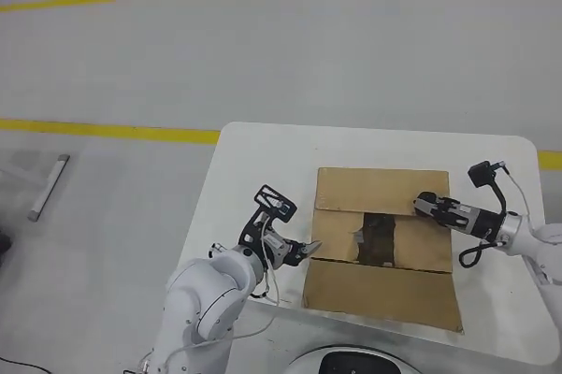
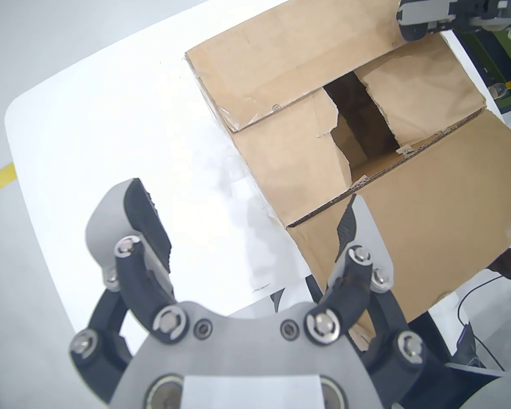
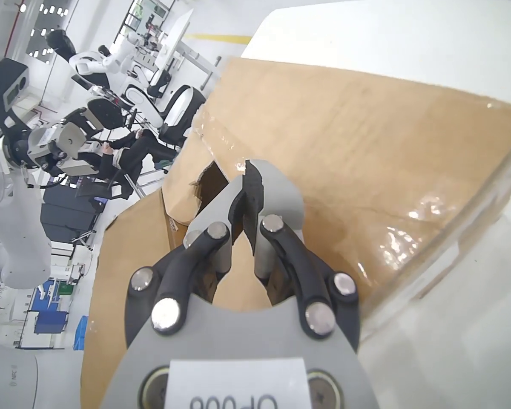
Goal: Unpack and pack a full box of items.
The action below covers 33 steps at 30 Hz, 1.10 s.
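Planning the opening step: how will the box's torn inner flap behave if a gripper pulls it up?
The torn flap looks like thin cardboard with a ragged edge, so it probably bends and may rip further. Its crease along the box likely lets it hinge easily.

Cropped upside-down label, right gripper

Left hand spread, right hand pinched.

light: bright, even | shadows: soft | glare: on box | edges: bowed
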Motion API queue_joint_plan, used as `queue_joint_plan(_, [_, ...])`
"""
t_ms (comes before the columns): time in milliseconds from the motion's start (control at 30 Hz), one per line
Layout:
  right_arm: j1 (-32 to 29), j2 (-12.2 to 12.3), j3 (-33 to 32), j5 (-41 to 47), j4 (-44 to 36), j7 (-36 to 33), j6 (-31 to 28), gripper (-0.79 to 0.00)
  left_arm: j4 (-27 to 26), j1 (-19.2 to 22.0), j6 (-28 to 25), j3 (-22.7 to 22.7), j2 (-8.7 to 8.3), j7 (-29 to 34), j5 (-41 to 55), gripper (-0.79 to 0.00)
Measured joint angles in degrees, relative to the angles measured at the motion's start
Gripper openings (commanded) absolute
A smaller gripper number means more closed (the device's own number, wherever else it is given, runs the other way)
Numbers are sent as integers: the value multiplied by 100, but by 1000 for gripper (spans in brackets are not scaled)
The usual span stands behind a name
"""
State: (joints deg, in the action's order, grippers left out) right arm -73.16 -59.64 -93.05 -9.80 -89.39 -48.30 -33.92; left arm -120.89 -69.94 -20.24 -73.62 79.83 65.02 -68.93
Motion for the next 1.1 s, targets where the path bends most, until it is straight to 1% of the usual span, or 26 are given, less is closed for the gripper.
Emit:
queue_joint_plan(167, [-266, 48, -279, 140, -454, 199, -412, -785, -85, -72, -407, -213, -85, 4, -91, 0])
queue_joint_plan(267, [-475, 74, -470, 59, -763, 374, -593, -785, -117, -152, -403, -385, -124, -57, -188, 0])
queue_joint_plan(367, [-683, 88, -663, -295, -1129, 633, -495, -785, -119, -161, -376, -398, -126, -72, -183, 0])
queue_joint_plan(467, [-892, 96, -782, -907, -1584, 850, -239, -785, -119, -159, -379, -394, -125, -69, -181, 0])
queue_joint_plan(500, [-969, 96, -801, -1204, -1773, 934, -124, -785, -119, -159, -379, -394, -125, -69, -181, 0])
queue_joint_plan(600, [-1151, 87, -790, -1712, -2134, 1216, 49, -785, -118, -159, -379, -394, -125, -69, -181, 0])
queue_joint_plan(700, [-1302, 83, -768, -2055, -2338, 1428, 69, -785, -135, -162, -406, -381, -132, -83, -208, 0])
queue_joint_plan(733, [-1335, 85, -762, -2155, -2380, 1457, 56, -785, -169, -170, -501, -336, -146, -99, -307, 0])
queue_joint_plan(833, [-1413, 90, -738, -2411, -2447, 1530, 72, -785, -252, -269, -1031, -116, -199, -223, -866, 0])
queue_joint_plan(967, [-1469, 95, -723, -2427, -2369, 1635, 66, -785, -312, -451, -1568, -51, -282, -290, -1480, 0])
queue_joint_plan(1100, [-1487, 106, -719, -2355, -2236, 1666, 35, -785, -315, -751, -2245, -31, -385, -375, -2026, 0])
